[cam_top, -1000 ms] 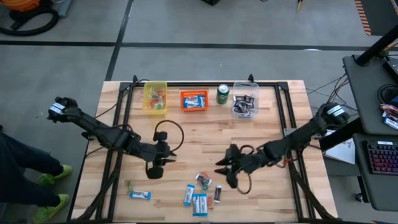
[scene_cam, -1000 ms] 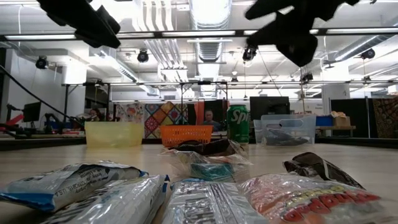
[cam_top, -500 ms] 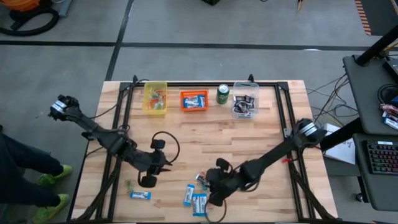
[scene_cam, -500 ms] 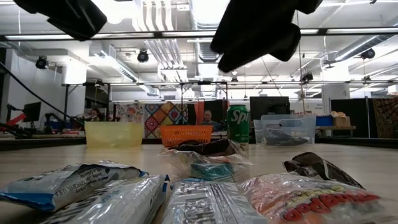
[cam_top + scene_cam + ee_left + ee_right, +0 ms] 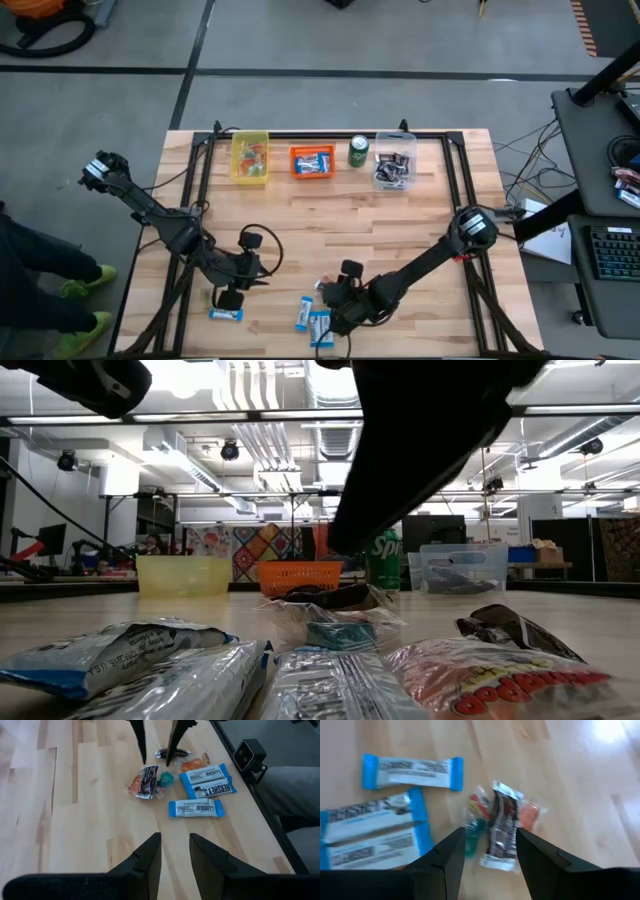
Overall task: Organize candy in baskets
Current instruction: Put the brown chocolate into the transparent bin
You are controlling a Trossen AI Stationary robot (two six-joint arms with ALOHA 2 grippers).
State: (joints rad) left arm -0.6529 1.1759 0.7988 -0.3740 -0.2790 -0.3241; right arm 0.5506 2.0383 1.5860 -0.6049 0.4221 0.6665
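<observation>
Loose candy lies near the table's near edge: blue-and-white bars (image 5: 320, 328), a dark mini bar (image 5: 502, 827) and tiny green and red sweets (image 5: 475, 827). My right gripper (image 5: 490, 831) is open, low over this cluster, with a finger on either side of the dark mini bar and touching nothing. My left gripper (image 5: 232, 298) is open too, above bare wood near a single blue bar (image 5: 225, 314) lying apart to the left. The yellow basket (image 5: 250, 157), orange basket (image 5: 312, 161) and clear basket (image 5: 394, 160) stand in a row at the far edge.
A green soda can (image 5: 358, 151) stands between the orange and clear baskets. A black frame (image 5: 455, 190) runs along the table's sides. Bare wood lies between the baskets and the candy. A small camera (image 5: 247, 752) sits at the near edge by the candy.
Both arms have moved toward the table's near edge. The right gripper has swung left and down from mid-table to the candy cluster. The left gripper has gone toward the near edge and come over bare wood near the single blue bar. No candy has moved.
</observation>
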